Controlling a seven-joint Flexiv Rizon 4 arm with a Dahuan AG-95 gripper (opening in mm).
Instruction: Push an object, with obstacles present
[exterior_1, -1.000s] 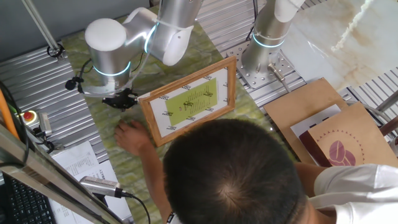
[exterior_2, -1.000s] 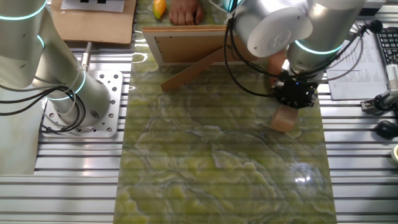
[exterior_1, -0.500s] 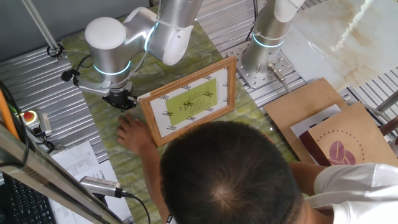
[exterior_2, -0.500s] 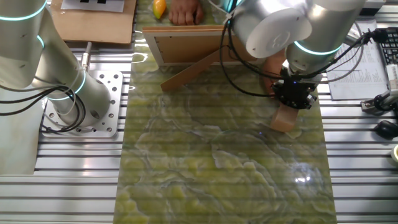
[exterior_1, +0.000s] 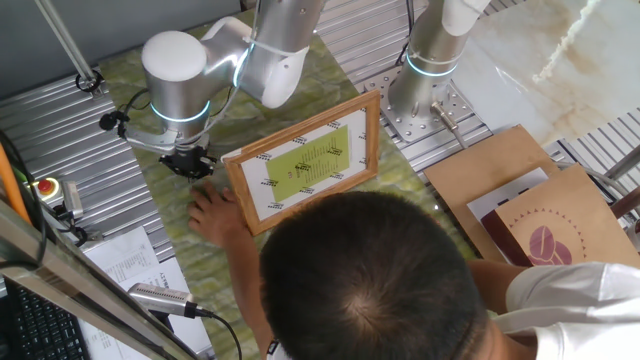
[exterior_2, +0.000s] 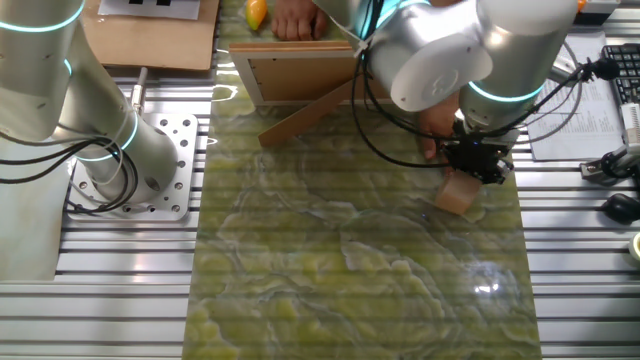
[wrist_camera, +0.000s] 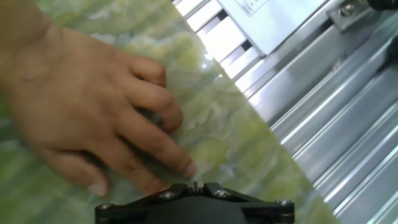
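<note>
Over the last second the gripper (exterior_2: 478, 168) has slid a little along the right edge of the worktop (exterior_2: 330, 290), away from the far edge, but in the other fixed view it still hangs just behind the wooden block (exterior_2: 459, 192). The person's hand (wrist_camera: 93, 118) has stayed close by it.

The block sits near the right edge of the green marbled worktop, about midway along it. The gripper is low and just behind it on the far side, which suits a shove toward the open near half of the surface rather than a grasp. The fingers are pressed together, though both fixed views hide the tips. The picture frame (exterior_2: 300, 75) stands propped along the far edge with the teardrop piece (exterior_2: 257, 13) beyond it, both well apart from the block, so they bound the far side only.

The block is small, pale tan, plain and roughly cubic, probably bare wood, with one lit face turned to the camera.
</note>
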